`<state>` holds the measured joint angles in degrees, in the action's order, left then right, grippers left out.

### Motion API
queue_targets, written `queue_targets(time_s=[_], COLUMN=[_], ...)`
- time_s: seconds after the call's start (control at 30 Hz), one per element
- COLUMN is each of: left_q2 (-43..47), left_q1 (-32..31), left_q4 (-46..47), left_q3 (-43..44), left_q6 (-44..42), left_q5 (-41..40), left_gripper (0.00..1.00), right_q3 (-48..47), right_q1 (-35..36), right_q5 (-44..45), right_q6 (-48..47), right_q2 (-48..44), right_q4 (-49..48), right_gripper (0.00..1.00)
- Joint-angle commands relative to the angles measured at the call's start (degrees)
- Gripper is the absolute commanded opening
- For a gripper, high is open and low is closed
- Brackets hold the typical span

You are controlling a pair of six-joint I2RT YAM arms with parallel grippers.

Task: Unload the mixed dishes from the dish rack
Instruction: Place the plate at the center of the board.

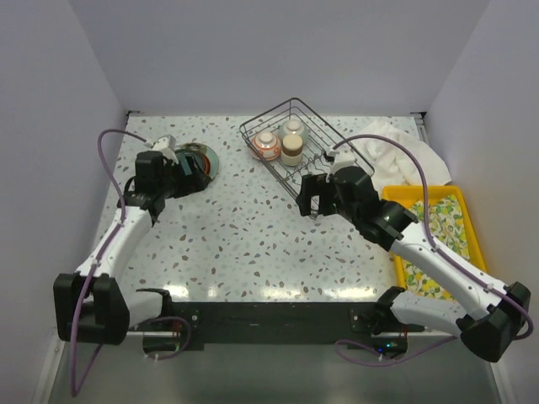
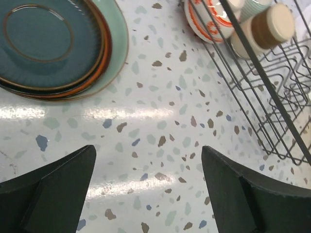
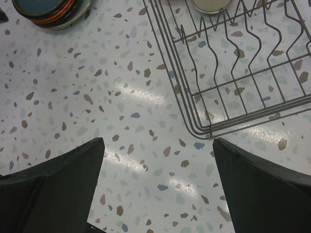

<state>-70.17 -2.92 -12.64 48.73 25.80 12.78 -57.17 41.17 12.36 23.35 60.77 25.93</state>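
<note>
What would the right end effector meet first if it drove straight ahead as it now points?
The right end effector would likely meet bare tabletop first, just beside the near corner of the dish rack; depth is unclear.

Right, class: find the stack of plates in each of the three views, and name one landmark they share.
Top external: plates upper left of centre.
Left wrist: plates in the top left corner.
Right wrist: plates in the top left corner, cropped.
Shared landmark: the rack, right of the plates in every view.
</note>
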Motion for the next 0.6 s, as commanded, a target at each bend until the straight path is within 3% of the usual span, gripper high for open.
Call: queue_targets(time_s=[0.0,0.13,0.4,0.57], left_q2=[7.9,13.9,19.9,25.2], left_q1=[-6.3,-12.0,-12.2,-12.2], left_q4=[-1.5,-2.6,-5.5,-7.1], left_q3=[-3.3,-5.6,-7.8,-8.1], left_q6=[-4.7,-6.6,-8.0,-3.0], left_q5=[-3.6,-4.8,-2.1,-5.4], left_gripper=[0.97,1.00,1.00,1.00], right_q3=[-5.2,-8.6,-18.8,-26.2], right_q1=[-0.2,-1.1,-7.1,-10.4], right_q5=[6.2,8.6,4.0,2.3], right_q6=[0.6,-1.6,-7.8,-11.1], right_q2=[4.0,10.4,22.5,31.2], right_q4=[-4.7,-5.5,-5.8,-7.6], right_gripper=[0.98,0.98,0.99,0.98])
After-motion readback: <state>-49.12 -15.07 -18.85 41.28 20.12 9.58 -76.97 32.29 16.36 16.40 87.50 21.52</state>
